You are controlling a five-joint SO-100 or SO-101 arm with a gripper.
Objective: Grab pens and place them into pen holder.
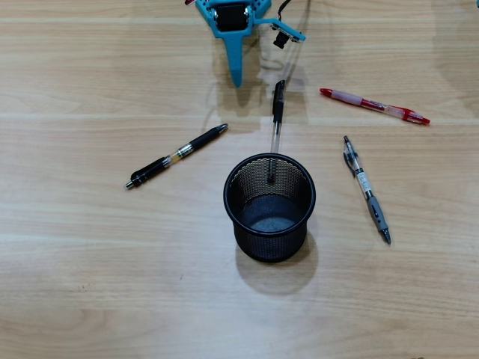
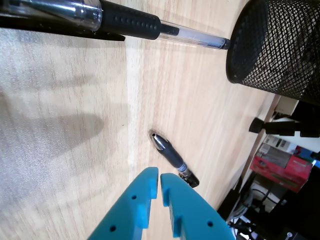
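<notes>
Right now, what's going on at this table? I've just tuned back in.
The blue two-finger gripper sits at the top of the overhead view, shut and holding nothing. A black-and-clear pen lies behind the round black wire-mesh cup, its tip showing through the mesh. Three more pens lie on the wooden table: the black pen with a yellow band left of the cup, the red-and-clear pen and grey-and-clear pen to its right.

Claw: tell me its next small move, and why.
Probably open the claw and lower it towards the black pen with yellow band: the claw looks shut and empty, and that pen's tip lies just ahead of it in the wrist view.
</notes>
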